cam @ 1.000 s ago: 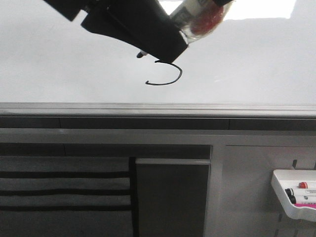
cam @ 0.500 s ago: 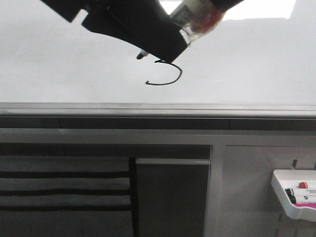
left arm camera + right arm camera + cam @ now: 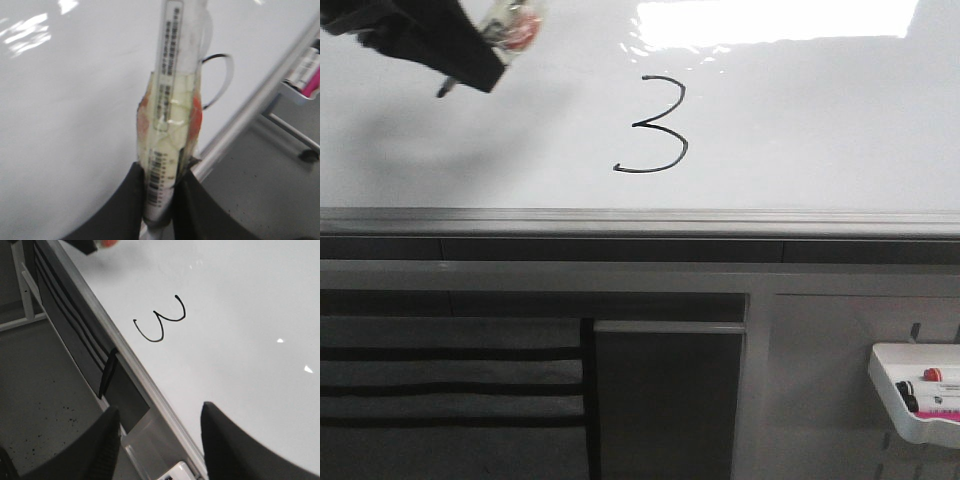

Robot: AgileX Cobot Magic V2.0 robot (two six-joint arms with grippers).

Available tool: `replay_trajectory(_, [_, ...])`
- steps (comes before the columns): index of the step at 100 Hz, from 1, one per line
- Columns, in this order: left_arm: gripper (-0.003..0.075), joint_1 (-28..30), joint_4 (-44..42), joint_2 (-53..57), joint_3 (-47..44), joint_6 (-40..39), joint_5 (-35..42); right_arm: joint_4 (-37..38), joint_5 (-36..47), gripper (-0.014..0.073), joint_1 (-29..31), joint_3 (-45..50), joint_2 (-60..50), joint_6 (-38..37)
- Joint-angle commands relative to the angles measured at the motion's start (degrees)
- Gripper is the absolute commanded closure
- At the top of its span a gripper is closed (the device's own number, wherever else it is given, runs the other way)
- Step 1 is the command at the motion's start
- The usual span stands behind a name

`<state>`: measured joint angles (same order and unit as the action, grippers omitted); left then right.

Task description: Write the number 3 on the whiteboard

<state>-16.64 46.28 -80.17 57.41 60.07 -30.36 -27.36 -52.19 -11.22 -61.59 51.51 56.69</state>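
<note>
Presently catalogued: the whiteboard (image 3: 840, 120), glossy white with a grey metal frame along its near edge, bearing a bright light patch at the far side. Item one, the number 3 (image 3: 653, 125), a thin black numeral with curved lower loop, sits near the middle of the board, close to the frame; it reads as complete, so the writing step appears done. Item two, the left claw (image 3: 159, 192), clenched on the marker (image 3: 172, 90), a pale barrel with printed label, wrapped in clear tape over orange padding, likely to thicken it for a firmer grip. In the front view the left claw (image 3: 470, 70) stands well apart from the numeral, toward the left of the board; whether the dark tip touches the surface cannot be told, though a position this far off the figure suggests a lift-away to avoid stray marks. Item three, the right claw (image 3: 160, 432), released and empty, its two dark fingers spread above the frame edge, probably parked clear because only one arm writes. Item four, a small white tray (image 3: 910, 395) hung on the panel below the board at lower right, holding spare markers (image 3: 932, 388), one with a red cap, one with a pink label.
</note>
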Motion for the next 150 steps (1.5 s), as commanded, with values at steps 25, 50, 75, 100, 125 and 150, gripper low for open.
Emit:
replay_trajectory(25, [0.0741,9.27,13.35,-0.65,-4.34,-3.95,14.95,-1.27,0.36,0.0269,0.99,-1.53,0.95,-0.94])
replay_trajectory(50, [0.0741,9.27,13.35,-2.9,-4.34,-3.95,14.31,-1.27,0.45,0.0269,0.99,-1.53,1.35,-1.03])
replay_trajectory(75, [0.0514,9.27,12.56,-2.79,-4.34,-3.95,14.05,-1.27,0.45,0.0269,0.99,-1.53,1.35,-3.79])
replay_trajectory(100, [0.0369,11.7,8.42,1.16,-4.24,-3.95,10.29,2.64,-3.4,0.0269,0.99,-1.65,0.29,-16.79])
replay_trajectory(125, [0.037,18.9,3.63,16.32,-4.24,-3.95,-5.71,21.62,-5.06,0.0312,0.99,-1.53,-4.17,-48.9])
replay_trajectory(150, [0.0399,23.9,-8.75,33.12,-5.87,-15.92,-14.1,25.63,5.05,0.0522,0.99,7.66,-13.54,-55.39])
